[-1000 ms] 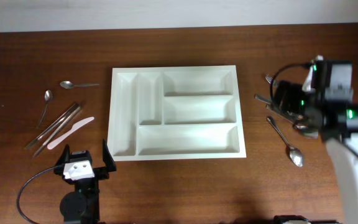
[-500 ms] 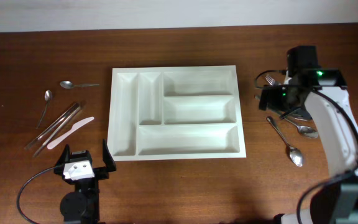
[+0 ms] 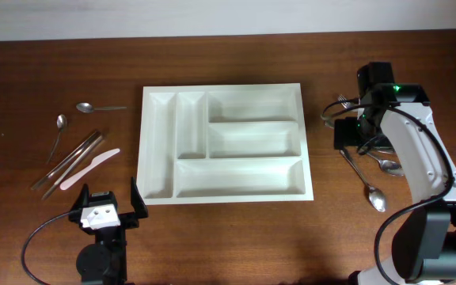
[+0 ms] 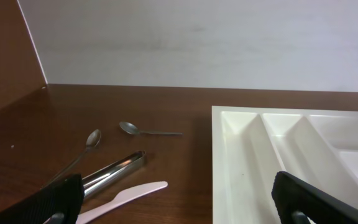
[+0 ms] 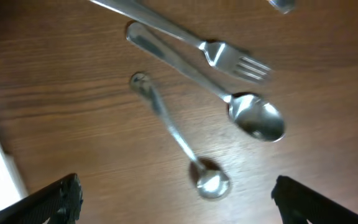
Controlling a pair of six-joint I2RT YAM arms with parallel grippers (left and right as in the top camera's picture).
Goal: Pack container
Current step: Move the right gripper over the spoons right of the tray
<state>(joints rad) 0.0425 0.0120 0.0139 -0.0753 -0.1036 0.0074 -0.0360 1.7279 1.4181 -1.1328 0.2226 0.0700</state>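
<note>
The white five-compartment container (image 3: 145,142) lies mid-table with nothing in it; its left part shows in the left wrist view (image 4: 229,162). My left gripper (image 3: 105,214) rests open and empty at the front left, aimed between the container and the left cutlery. My right gripper (image 3: 353,131) hovers open over the cutlery pile right of the container. In the right wrist view a thin spoon (image 5: 185,149), a larger spoon (image 5: 253,118) and a fork (image 5: 229,56) lie below and ahead of the open jaws (image 5: 176,199), untouched.
Left of the container lie two small spoons (image 3: 93,107) (image 3: 58,127), long metal pieces (image 3: 74,162) and a white plastic knife (image 3: 89,168). Another spoon (image 3: 370,188) lies front right. The back wall runs along the table's far edge.
My right arm turned and came down lower over the right cutlery pile. The left arm and the container have not moved.
</note>
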